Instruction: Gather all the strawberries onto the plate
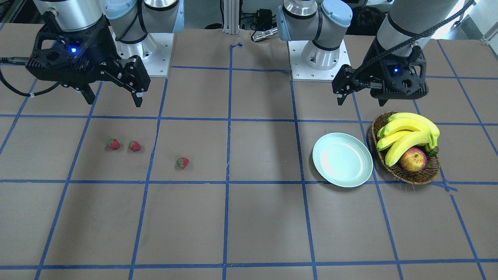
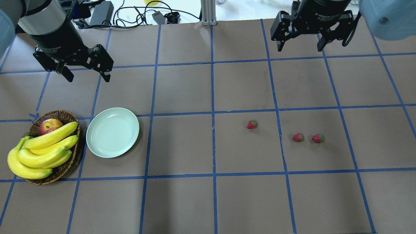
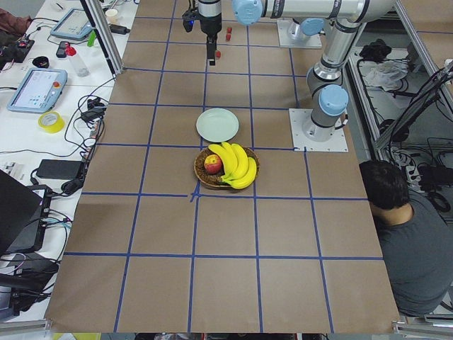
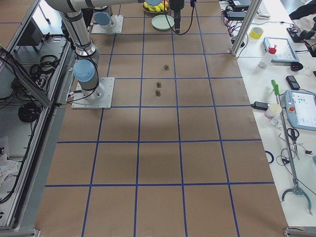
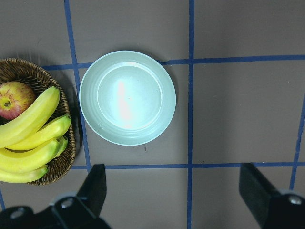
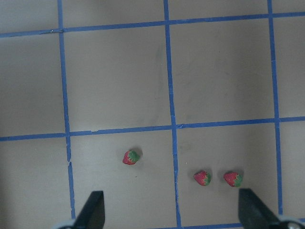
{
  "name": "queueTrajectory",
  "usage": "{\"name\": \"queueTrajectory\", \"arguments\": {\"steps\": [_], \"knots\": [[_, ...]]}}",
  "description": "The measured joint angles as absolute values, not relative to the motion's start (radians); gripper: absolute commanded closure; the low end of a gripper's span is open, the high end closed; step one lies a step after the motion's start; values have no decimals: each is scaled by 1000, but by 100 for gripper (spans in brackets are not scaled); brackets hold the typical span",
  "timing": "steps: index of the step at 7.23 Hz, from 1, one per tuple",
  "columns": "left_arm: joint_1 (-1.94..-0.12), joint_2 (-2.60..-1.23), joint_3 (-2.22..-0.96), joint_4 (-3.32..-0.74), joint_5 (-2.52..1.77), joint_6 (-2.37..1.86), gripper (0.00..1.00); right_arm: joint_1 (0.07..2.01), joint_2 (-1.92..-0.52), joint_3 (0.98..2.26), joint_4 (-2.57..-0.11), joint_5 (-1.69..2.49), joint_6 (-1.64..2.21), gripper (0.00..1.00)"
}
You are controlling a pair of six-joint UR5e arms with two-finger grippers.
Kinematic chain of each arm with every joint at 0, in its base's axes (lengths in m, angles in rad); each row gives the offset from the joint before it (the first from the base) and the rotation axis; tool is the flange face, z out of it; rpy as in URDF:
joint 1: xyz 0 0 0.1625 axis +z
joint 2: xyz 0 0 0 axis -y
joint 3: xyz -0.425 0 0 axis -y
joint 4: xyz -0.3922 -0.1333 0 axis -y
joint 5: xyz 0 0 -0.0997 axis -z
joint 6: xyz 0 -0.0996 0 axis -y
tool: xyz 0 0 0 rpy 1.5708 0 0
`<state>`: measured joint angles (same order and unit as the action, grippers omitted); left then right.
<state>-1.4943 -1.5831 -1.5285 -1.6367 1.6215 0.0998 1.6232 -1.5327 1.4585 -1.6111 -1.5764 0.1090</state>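
Note:
Three small red strawberries lie apart on the brown table: one nearer the middle, two side by side further right. The right wrist view shows the same strawberries. The pale mint plate sits empty on the left, beside the basket. My left gripper hangs open high above the table behind the plate. My right gripper hangs open high behind the strawberries, holding nothing.
A brown wicker basket with bananas and a red-yellow apple touches the plate's left side. Blue tape lines grid the table. A seated person is beside the table in the exterior left view.

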Motion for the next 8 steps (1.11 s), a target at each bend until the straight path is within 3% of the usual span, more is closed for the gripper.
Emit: {"name": "queueTrajectory", "arguments": {"steps": [8], "knots": [[-1492, -1580, -1535, -1634, 1623, 101, 0, 1624, -1534, 1468, -1598, -1571, 109, 0]]}}
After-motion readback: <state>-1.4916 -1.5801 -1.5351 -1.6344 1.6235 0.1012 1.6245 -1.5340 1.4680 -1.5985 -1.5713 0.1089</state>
